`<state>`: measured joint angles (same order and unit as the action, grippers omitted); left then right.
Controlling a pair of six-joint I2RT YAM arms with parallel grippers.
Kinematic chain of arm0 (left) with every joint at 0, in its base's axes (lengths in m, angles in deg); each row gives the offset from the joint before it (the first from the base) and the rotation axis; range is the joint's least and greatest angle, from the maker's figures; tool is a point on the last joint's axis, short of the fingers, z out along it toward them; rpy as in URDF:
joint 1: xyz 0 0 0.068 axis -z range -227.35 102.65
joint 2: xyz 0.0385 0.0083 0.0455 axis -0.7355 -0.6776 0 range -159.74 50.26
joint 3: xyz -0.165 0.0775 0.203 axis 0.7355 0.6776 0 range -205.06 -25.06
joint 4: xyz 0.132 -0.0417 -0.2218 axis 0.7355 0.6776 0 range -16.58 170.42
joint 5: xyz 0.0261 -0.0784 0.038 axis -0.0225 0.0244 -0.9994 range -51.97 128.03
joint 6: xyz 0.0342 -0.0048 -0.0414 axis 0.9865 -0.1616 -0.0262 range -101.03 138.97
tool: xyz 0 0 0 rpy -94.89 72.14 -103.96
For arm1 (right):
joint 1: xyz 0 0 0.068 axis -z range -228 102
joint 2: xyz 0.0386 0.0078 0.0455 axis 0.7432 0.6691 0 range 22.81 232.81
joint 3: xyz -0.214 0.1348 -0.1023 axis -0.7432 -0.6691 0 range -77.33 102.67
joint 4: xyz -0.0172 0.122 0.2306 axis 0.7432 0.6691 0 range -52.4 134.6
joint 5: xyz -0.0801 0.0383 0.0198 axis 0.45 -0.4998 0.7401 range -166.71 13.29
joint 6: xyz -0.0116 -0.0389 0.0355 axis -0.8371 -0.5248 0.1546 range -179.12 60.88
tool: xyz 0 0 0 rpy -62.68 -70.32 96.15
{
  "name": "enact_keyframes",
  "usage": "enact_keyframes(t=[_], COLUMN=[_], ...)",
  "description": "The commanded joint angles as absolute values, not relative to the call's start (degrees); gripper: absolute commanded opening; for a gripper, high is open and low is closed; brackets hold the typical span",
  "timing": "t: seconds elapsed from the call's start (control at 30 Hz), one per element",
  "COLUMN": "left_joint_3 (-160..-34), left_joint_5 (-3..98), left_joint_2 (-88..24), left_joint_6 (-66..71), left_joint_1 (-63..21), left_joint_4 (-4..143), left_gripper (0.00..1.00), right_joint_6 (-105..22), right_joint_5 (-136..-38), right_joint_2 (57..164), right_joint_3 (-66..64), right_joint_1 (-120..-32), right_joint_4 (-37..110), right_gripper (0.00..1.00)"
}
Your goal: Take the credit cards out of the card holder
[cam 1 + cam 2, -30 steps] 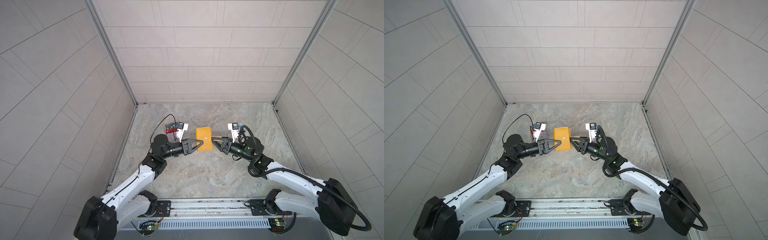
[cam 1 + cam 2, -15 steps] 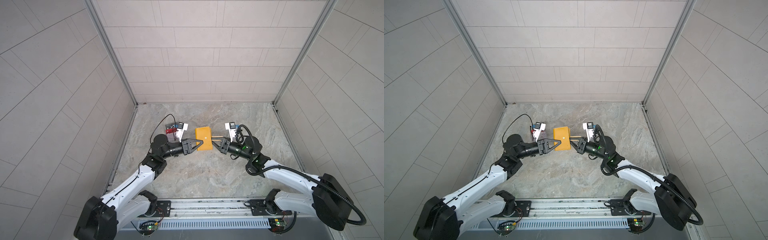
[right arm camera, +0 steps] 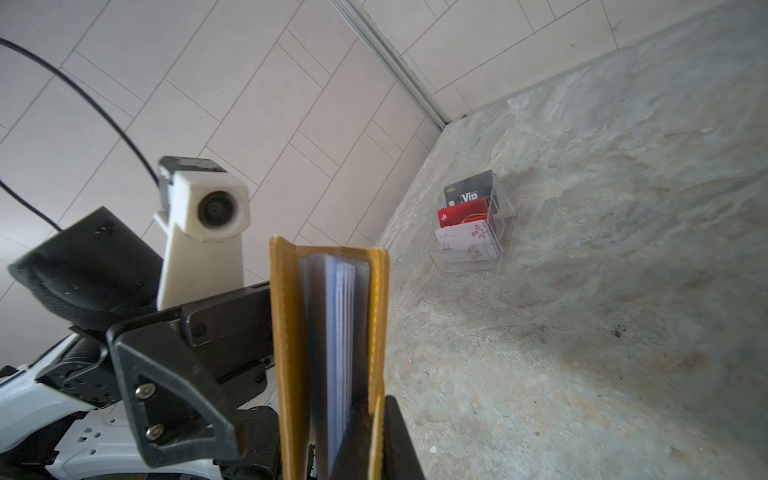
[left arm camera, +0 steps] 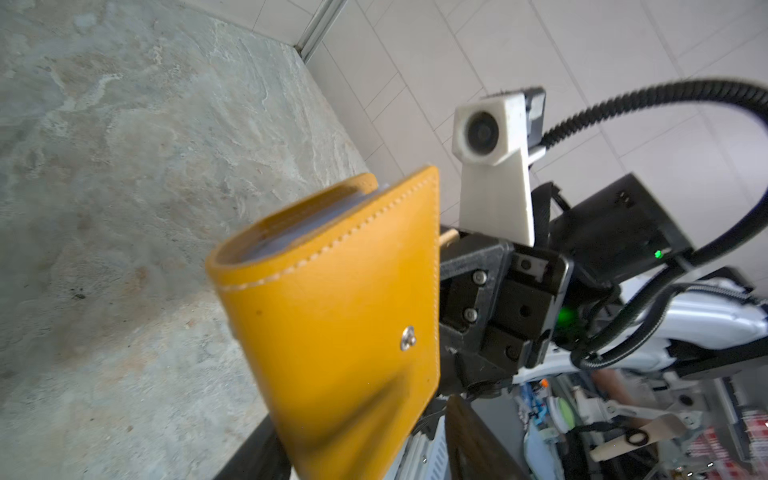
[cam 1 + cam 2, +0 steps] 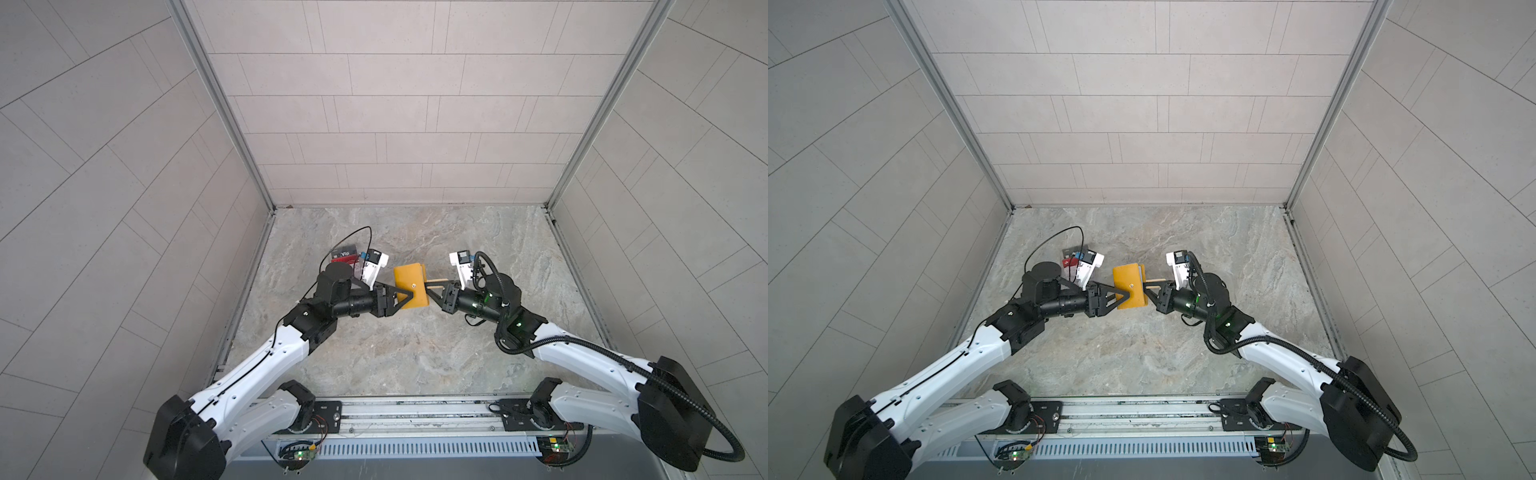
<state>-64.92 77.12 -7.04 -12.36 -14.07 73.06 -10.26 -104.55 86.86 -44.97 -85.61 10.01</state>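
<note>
While the right pincer [image 5: 432, 292] clamps one cover of the card holder [image 5: 409, 278] and the left pincer [image 5: 405, 297] stands spread at the other, raised over the counter [image 5: 415, 353], three credit cards [image 3: 469, 216] already sit in the clear stand [image 3: 505, 220], any left in the sleeves [image 3: 338, 324] unseen, with open room around and walls [image 5: 395, 124] well apart.

A second ago the right gripper [image 5: 430, 294] had its jaws a little apart. It has now pinched shut on the edge of the mustard card holder [image 5: 409, 276] directly in front of its fingertips. Facing it, the left gripper [image 5: 409, 296] has spread its jaws wider at the holder's opposite side.
</note>
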Motion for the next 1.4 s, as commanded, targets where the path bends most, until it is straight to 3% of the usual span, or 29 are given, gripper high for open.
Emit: enact_keyframes(t=[0.0,0.23,0.63,0.7,0.87,1.2,1.37], left_joint_3=[-65.39,-64.79,-62.70,-62.63,-62.33,-61.41,-60.35], left_joint_5=[73.02,70.77,72.05,72.00,73.25,71.38,70.64], left_joint_2=[-6.97,-8.22,-14.09,-15.36,-20.19,-26.20,-28.30], left_joint_6=[-7.26,-8.08,-11.83,-12.40,-13.07,-11.76,-11.70], left_joint_1=[-13.07,-12.54,-11.68,-11.66,-11.64,-11.61,-11.66], left_joint_4=[79.14,78.87,72.09,71.18,69.00,68.77,67.58], left_gripper=[0.63,0.72,0.68,0.63,0.38,0.18,0.13], right_joint_6=[-12.14,-13.70,-16.44,-17.40,-19.78,-20.73,-19.82], right_joint_5=[-102.29,-99.92,-98.31,-97.49,-96.84,-98.31,-100.25], right_joint_2=[86.05,85.82,86.35,86.44,86.94,91.62,93.54], right_joint_3=[-45.17,-45.29,-42.74,-42.17,-40.31,-38.72,-39.01], right_joint_1=[-85.84,-85.82,-85.80,-85.79,-85.81,-85.85,-85.80], right_joint_4=[13.66,17.09,24.36,26.63,30.08,34.57,32.87], right_gripper=[0.00,0.00,0.00,0.00,0.00,0.00,0.00])
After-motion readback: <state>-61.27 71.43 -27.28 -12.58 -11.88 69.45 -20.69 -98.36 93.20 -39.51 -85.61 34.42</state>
